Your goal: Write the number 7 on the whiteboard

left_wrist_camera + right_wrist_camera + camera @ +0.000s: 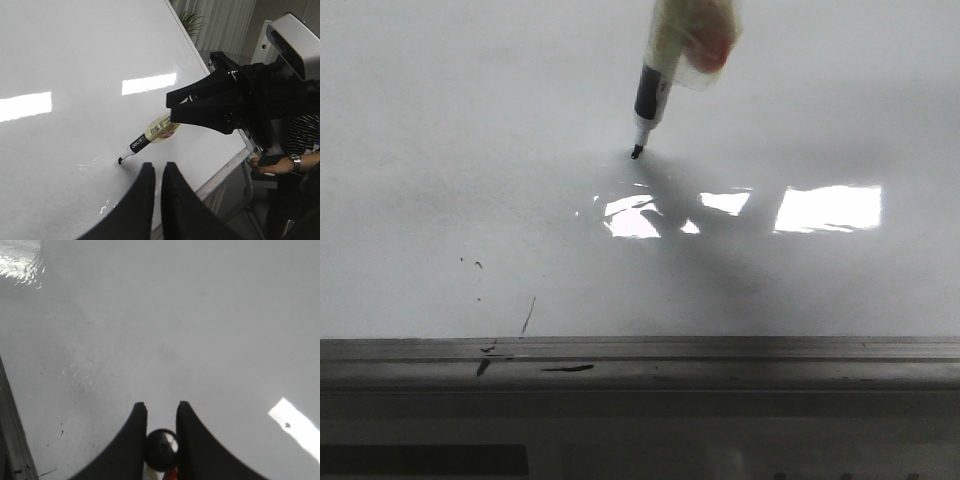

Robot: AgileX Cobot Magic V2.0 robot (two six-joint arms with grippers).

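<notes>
The whiteboard (470, 150) is glossy white, with a grey metal ledge (720, 360) along its near edge. No drawn 7 is in view on it. My right gripper (159, 407) is shut on a black-and-white marker (650, 95) whose barrel is wrapped in clear tape. The marker's black tip (636, 152) touches the board near its middle. In the left wrist view the right gripper (169, 111) holds the marker (142, 145) slanted down onto the whiteboard (75, 50). My left gripper (157, 167) is slightly open and empty, just above the board beside the marker tip.
Small stray black specks and a short stroke (528, 318) lie near the board's front left, and a dash (567, 368) is on the ledge. Bright light reflections (828, 208) show on the board. A person's hand with a watch (272, 164) is beyond the board's edge.
</notes>
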